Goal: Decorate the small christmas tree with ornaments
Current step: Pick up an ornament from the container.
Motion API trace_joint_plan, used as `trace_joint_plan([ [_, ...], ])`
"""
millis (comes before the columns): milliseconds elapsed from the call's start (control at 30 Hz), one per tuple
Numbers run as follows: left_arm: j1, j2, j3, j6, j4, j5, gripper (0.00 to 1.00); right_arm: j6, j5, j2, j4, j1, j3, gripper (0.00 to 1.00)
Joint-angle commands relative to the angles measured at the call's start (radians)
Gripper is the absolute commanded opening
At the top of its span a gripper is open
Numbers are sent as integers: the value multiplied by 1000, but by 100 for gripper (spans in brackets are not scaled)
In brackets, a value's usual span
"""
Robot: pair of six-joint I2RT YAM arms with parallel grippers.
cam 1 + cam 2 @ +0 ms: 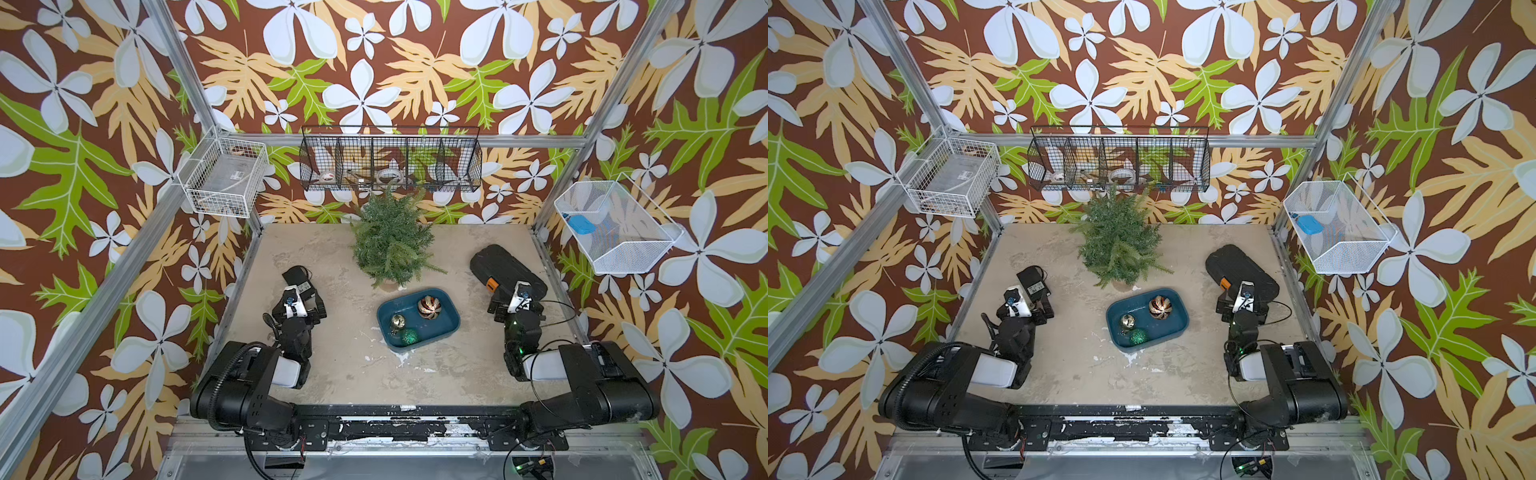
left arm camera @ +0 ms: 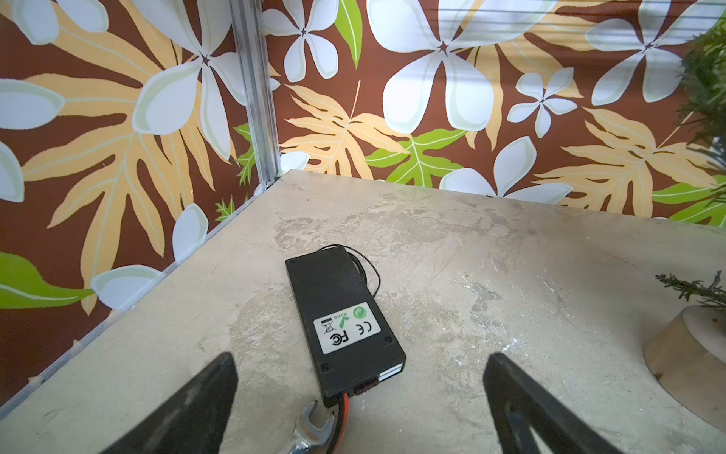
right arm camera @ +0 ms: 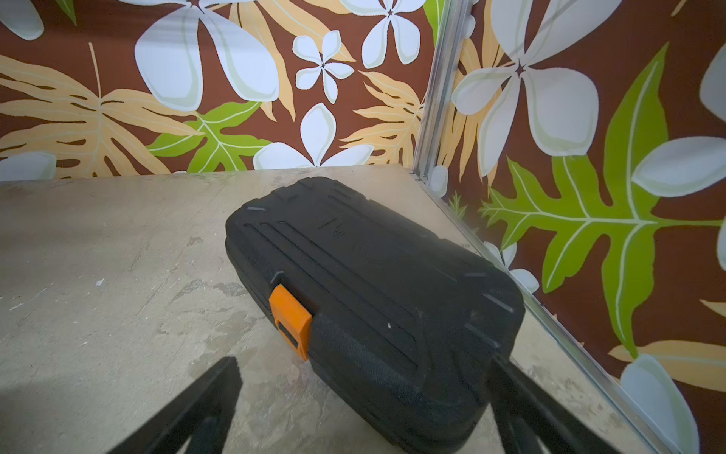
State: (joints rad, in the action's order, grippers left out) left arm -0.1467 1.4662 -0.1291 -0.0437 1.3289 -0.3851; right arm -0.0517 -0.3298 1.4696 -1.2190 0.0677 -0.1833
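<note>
The small christmas tree (image 1: 388,239) (image 1: 1117,239) stands at the back middle of the table; its tan base (image 2: 691,353) shows in the left wrist view. In front of it a blue tub (image 1: 399,307) (image 1: 1129,305) holds the ornaments: a striped red, gold and white ball (image 1: 429,306), a gold ball (image 1: 397,321) and a green ball (image 1: 409,336). My left gripper (image 1: 303,297) (image 2: 360,357) hangs open left of the tub, holding nothing. Right of the tub, my right gripper (image 1: 517,299) (image 3: 363,361) is open and holds nothing.
A black adapter box (image 2: 341,314) and a wrench (image 2: 314,428) lie under the left gripper. A black tool case (image 3: 373,295) with an orange latch lies under the right gripper. Wire baskets (image 1: 390,160) (image 1: 224,176) (image 1: 615,226) hang on the walls.
</note>
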Motion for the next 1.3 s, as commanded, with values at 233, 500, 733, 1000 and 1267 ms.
trace_joint_plan([
  [233,2,-2,3,9,46,-12,100,-6,5,-2,-13,-3,-1,100],
  [500,0,-2,4,10,47,-12,100,-11,17,-3,-12,-9,-1,100],
  [733,4,0,0,9,40,-6,100,-11,17,-3,-13,-8,-1,100],
  [1000,8,-3,-1,7,36,0,100,-11,16,-2,-14,-9,-1,100],
  [1267,9,-12,0,0,21,-2,100,-11,17,-6,-16,-9,1,100],
])
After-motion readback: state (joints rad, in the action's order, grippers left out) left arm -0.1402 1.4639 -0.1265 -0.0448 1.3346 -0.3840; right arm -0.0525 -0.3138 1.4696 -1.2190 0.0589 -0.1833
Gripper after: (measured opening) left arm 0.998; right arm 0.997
